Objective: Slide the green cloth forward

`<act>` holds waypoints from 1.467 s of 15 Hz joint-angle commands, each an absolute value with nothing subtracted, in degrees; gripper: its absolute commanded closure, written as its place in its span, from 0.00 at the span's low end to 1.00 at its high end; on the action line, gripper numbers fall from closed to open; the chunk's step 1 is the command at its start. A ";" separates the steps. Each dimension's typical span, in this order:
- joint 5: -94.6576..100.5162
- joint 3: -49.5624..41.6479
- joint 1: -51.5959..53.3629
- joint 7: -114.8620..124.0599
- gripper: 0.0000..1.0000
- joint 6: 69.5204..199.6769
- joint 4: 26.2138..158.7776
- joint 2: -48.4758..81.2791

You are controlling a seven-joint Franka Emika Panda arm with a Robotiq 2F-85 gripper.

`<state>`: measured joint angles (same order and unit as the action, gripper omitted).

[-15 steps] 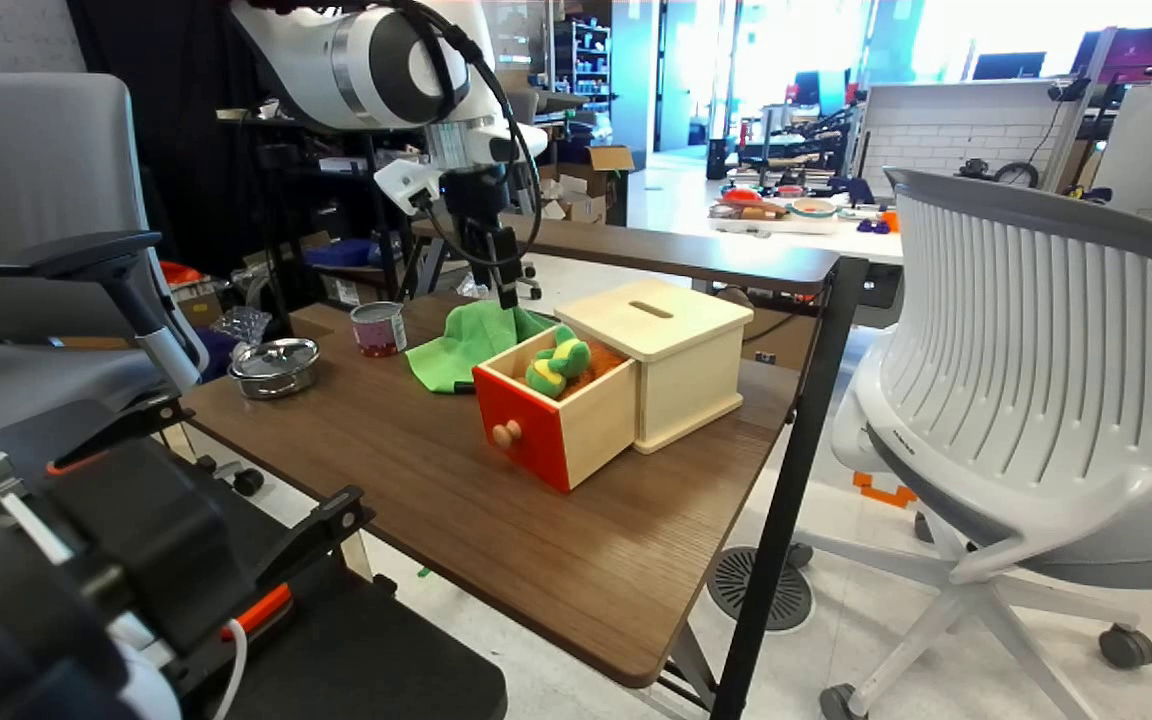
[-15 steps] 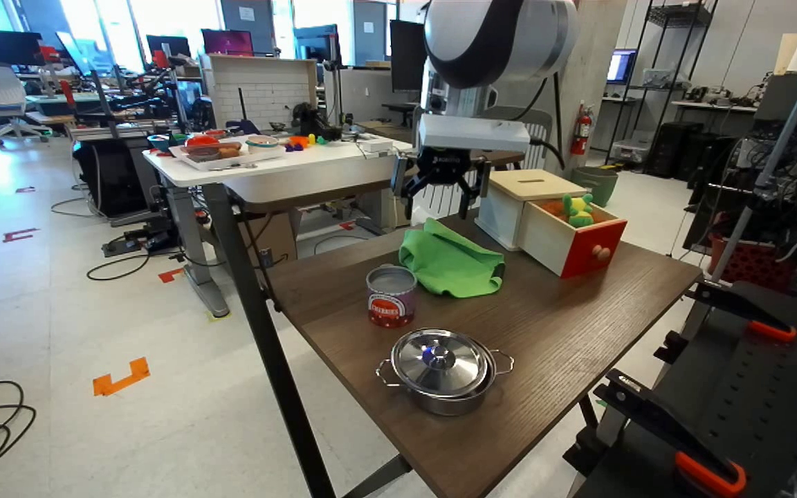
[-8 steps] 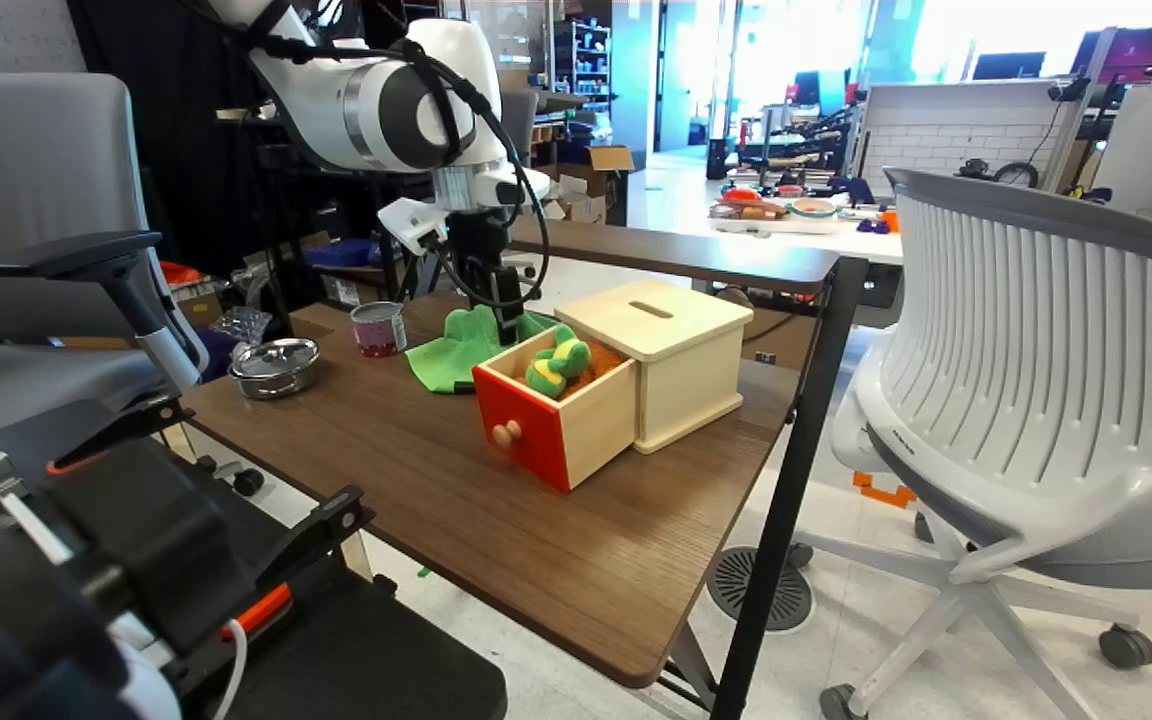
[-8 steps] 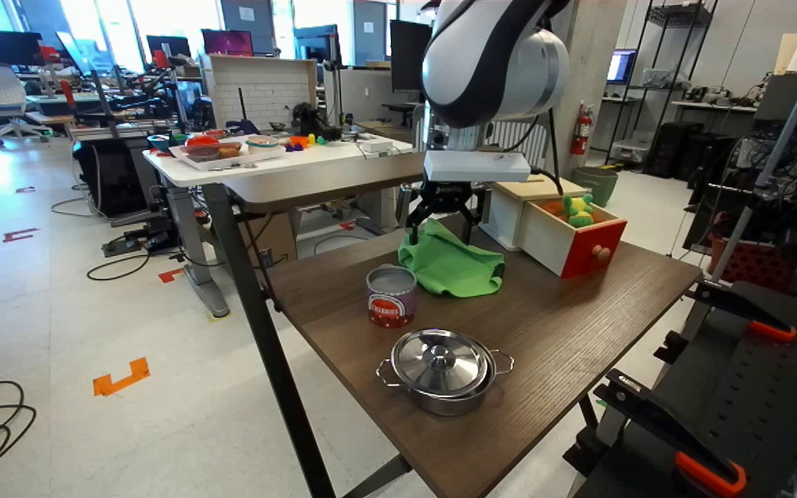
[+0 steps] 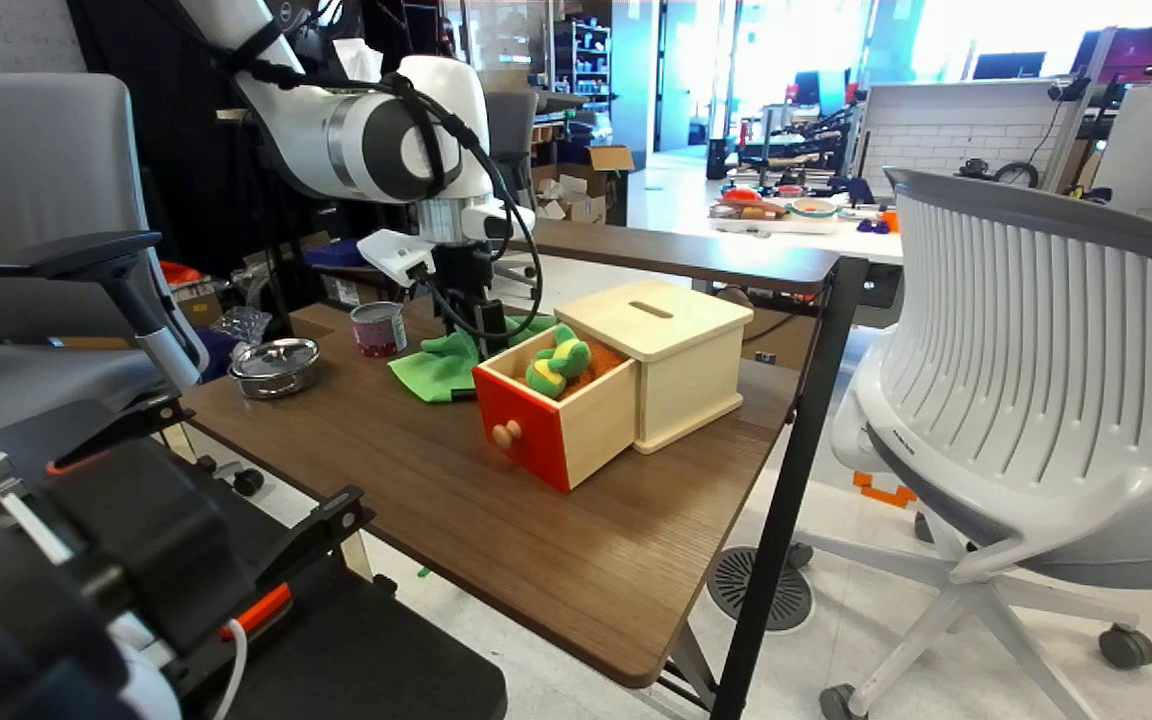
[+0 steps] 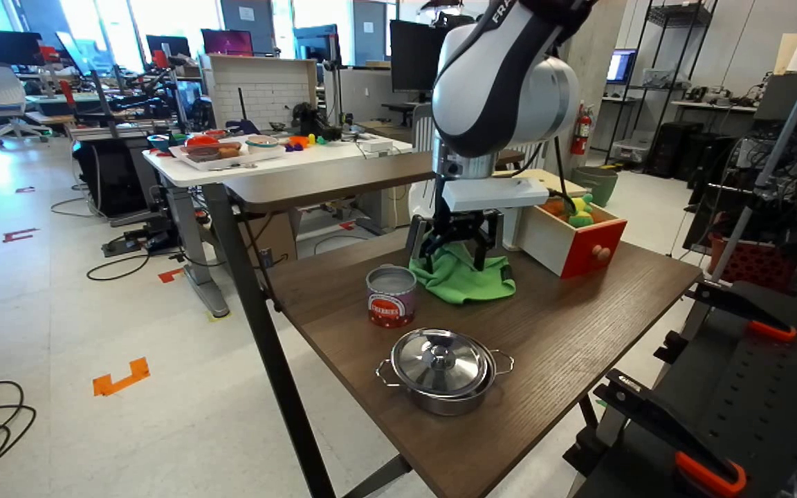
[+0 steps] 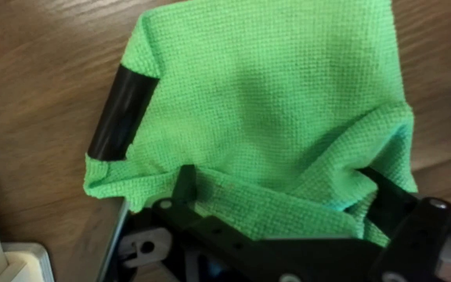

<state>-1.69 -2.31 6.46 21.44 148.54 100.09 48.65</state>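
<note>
The green cloth lies crumpled on the brown table beside the wooden box, and it also shows in an exterior view. In the wrist view the cloth fills the middle, with folds near the fingers and a black band at its left edge. My gripper points down with its fingers spread apart. In the wrist view the gripper has both fingertips against the cloth, with cloth lying between them. The right fingertip is partly hidden by a fold.
A wooden box with an open red-fronted drawer stands right beside the cloth; a green and yellow toy lies in the drawer. A cherries can and a lidded metal pot stand on the table.
My gripper has come down onto the cloth with its fingers still spread. The cloth has slid slightly toward the cameras in both exterior views, and its folds have changed.
</note>
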 commanded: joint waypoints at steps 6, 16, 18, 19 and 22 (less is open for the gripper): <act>-1.96 0.36 6.22 12.18 0.00 150.94 115.68 40.56; 1.57 -0.91 9.00 10.82 0.00 155.43 129.82 35.18; 1.36 -1.03 9.27 11.30 0.00 156.56 130.54 34.03; 1.00 -0.95 9.21 11.49 0.00 157.26 130.78 33.11; 0.01 -1.25 10.06 14.68 0.00 155.10 131.42 28.82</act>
<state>0.57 -0.17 8.30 11.79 155.52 128.73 34.26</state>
